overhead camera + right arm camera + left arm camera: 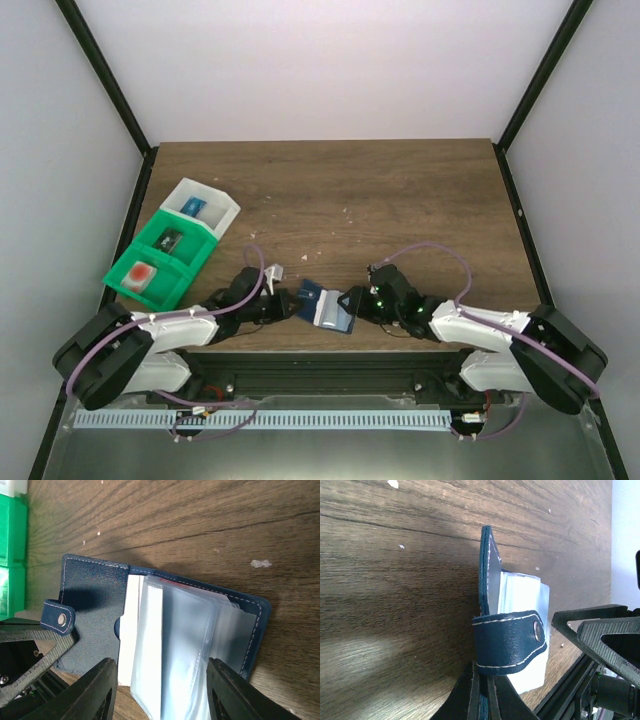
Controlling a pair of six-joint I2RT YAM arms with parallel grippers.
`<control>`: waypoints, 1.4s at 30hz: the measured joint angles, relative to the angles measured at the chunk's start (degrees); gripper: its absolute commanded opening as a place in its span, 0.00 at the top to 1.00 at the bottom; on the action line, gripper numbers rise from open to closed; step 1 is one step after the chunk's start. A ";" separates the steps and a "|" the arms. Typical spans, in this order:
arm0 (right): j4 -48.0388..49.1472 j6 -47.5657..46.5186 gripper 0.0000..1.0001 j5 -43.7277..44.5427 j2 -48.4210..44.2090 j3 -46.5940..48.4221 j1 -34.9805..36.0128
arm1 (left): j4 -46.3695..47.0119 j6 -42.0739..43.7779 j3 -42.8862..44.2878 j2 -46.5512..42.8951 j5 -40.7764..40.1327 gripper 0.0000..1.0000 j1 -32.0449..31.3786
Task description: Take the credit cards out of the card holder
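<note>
**Table** (400, 200) – wood-grain, all items on it.

**Green bin** (207, 250), with white bin (226, 206) – far left. From the top view I see a credit card (141, 274), pale with a red blotch, in the nearest compartment.

**Card holder** (322, 303) – blue leather, at the near edge between the arms, spread open.

**Left gripper** (481, 680) – clamped on the cover, standing it on edge, I judge to keep the holder open. Both wrist views show the pinch.

**Right gripper** (162, 680) – fingers spread wide astride the clear sleeves (185, 635), gripping nothing.

**Snap strap** (510, 640) – undone.

**Red sliver** (172, 582) – seen under the sleeves in the right wrist view only, possibly a card.
</note>
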 measured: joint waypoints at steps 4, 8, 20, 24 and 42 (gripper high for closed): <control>0.20 1.18 0.48 -0.02 0.90 0.00 0.00 | 1.11 -0.92 0.00 1.29 -0.50 1.00 -0.35; 0.57 2.27 0.48 0.02 1.84 0.00 0.00 | 1.84 -1.20 -0.02 1.57 -1.09 1.00 -0.85; 4.46 2.03 0.52 -0.17 7.63 2.32 0.00 | 2.38 -2.23 -0.79 1.53 -4.33 1.00 -1.31; 4.35 1.29 0.53 -0.22 7.78 2.89 0.00 | 2.97 -2.45 -0.81 1.86 -4.76 1.00 -1.70; 9.84 -1.07 0.56 -6.01 5.77 2.89 0.04 | 3.58 -4.00 -0.81 2.91 -4.92 1.00 -2.16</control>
